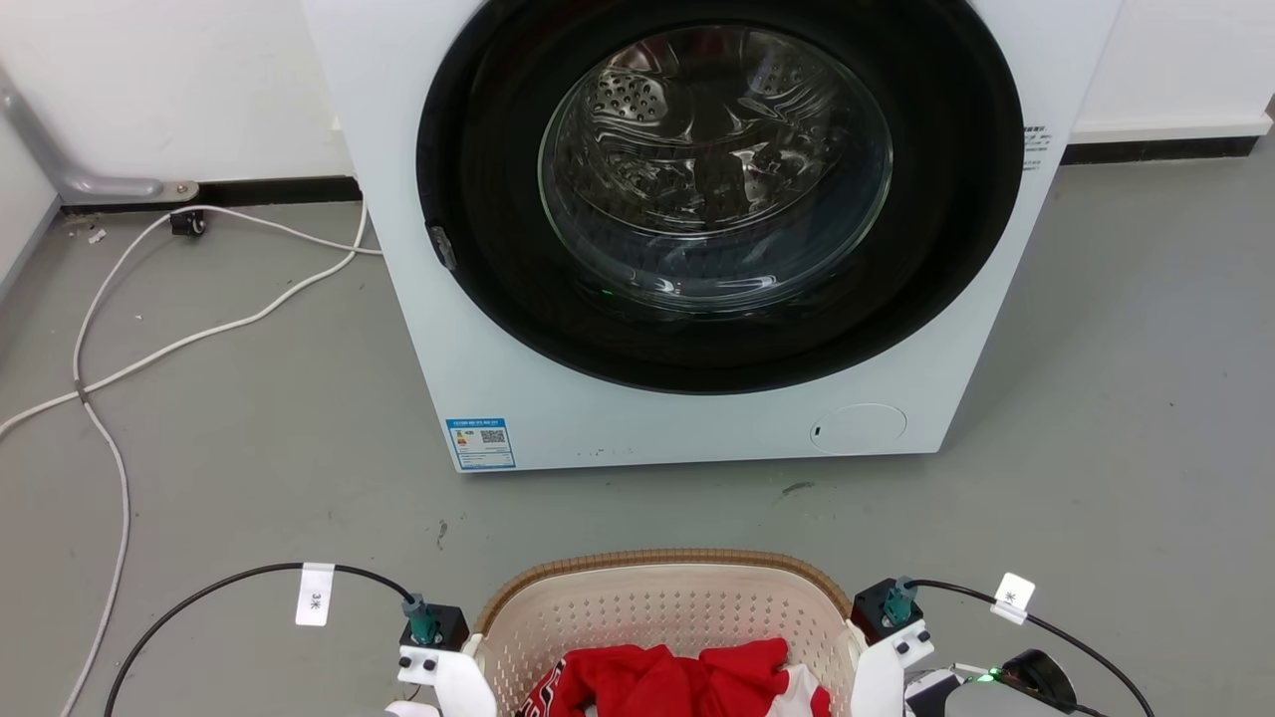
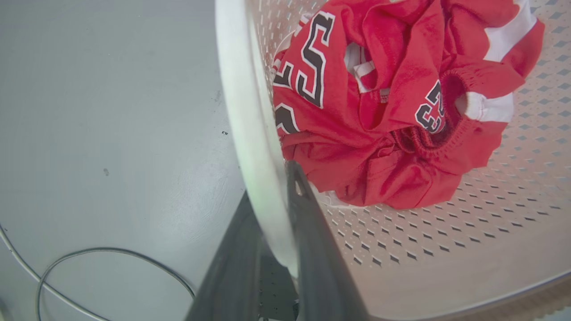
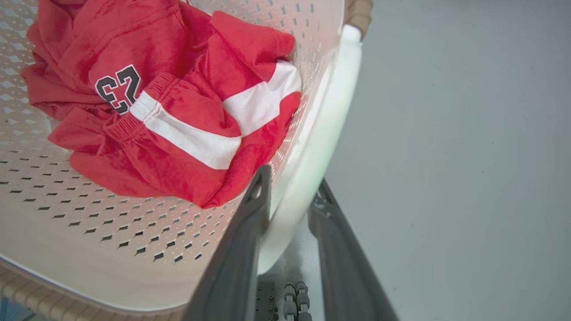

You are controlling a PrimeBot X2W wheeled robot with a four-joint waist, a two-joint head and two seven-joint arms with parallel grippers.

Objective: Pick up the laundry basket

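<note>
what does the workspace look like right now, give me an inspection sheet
surface: grey floor, a few small dark marks
job's things: laundry basket in front of the washing machine, red clothes inside
clutter: nothing seen
grippers: left gripper straddles the basket's white left handle; right gripper straddles the right handle; both look closed on them
cables: white cable on floor at left; black cables run to both wrists
surroundings: machine door shut, white wall behind

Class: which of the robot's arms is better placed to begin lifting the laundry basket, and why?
Neither alone: the left gripper and right gripper each straddle a white side handle of the laundry basket, one finger inside, one outside. Lift with both.
</note>
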